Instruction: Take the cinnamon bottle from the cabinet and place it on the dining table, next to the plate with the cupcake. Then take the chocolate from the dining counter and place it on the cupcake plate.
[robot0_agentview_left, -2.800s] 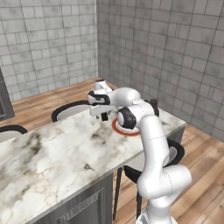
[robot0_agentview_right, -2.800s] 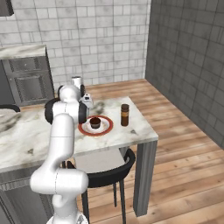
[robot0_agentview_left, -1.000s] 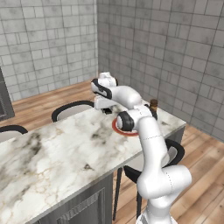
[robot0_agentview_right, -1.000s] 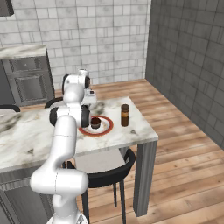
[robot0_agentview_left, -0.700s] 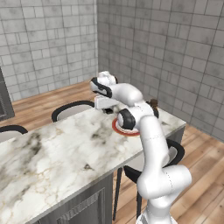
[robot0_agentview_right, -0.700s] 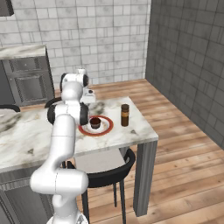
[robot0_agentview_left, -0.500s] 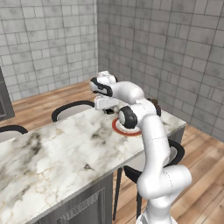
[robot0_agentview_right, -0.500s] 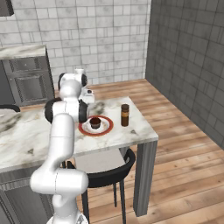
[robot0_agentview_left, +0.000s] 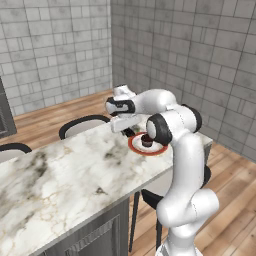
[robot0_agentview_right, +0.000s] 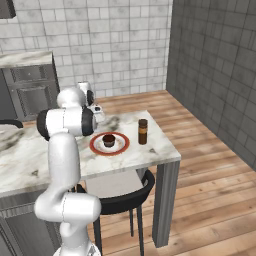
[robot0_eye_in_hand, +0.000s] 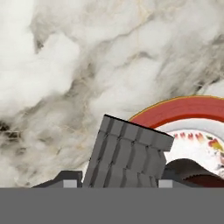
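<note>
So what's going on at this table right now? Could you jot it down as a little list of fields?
hand: shut on the dark ridged chocolate block, held just beside the plate
plate: round, red-rimmed, on the white marble table
cupcake: small, dark brown, on the plate
cinnamon bottle: tall, brown, upright on the table beside the plate
step left: set the chocolate on the plate

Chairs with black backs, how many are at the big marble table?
3 that I can see. Two chairs stand at the far side of the dining table. One chair is tucked under the near side by the plate. The robot's arm may hide more.
</note>
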